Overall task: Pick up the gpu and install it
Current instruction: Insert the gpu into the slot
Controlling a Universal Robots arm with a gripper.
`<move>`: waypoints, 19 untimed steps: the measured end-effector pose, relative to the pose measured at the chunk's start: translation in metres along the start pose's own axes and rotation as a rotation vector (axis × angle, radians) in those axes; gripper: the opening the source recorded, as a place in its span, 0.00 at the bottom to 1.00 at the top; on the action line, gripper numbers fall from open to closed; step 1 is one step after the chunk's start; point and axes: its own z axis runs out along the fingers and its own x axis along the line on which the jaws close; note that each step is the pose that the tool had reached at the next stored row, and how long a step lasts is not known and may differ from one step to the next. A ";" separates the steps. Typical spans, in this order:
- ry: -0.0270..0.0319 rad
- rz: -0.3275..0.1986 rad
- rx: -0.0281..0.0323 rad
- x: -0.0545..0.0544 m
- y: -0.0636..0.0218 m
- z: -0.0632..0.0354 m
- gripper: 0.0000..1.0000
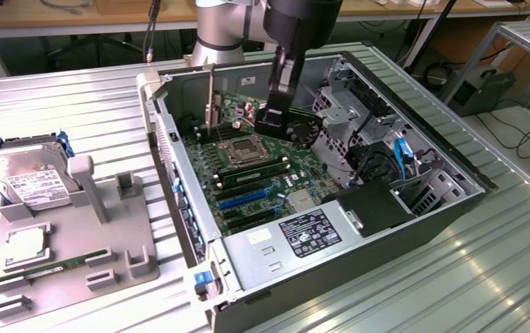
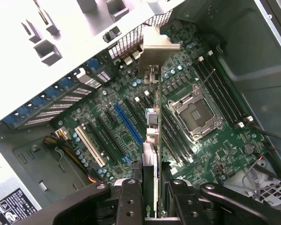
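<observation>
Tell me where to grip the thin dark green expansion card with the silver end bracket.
Top edge, from above, clamping the two flat faces: the gpu stands on edge above the green motherboard, and the gripper holds it that way.

arm [image 1: 220, 31]: hangs from upper centre of the exterior view, reaching down | pincer [image 1: 272, 126]: just below it, pointing down | jaws: clamped either side of the gpu [image 2: 150, 154] thin edge
</observation>
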 end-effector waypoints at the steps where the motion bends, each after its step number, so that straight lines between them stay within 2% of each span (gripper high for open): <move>1: 0.0000 -0.004 -0.0001 0.000 0.0000 0.0000 0.26; 19: 0.0013 -0.083 -0.0022 0.000 -0.0001 0.0002 0.26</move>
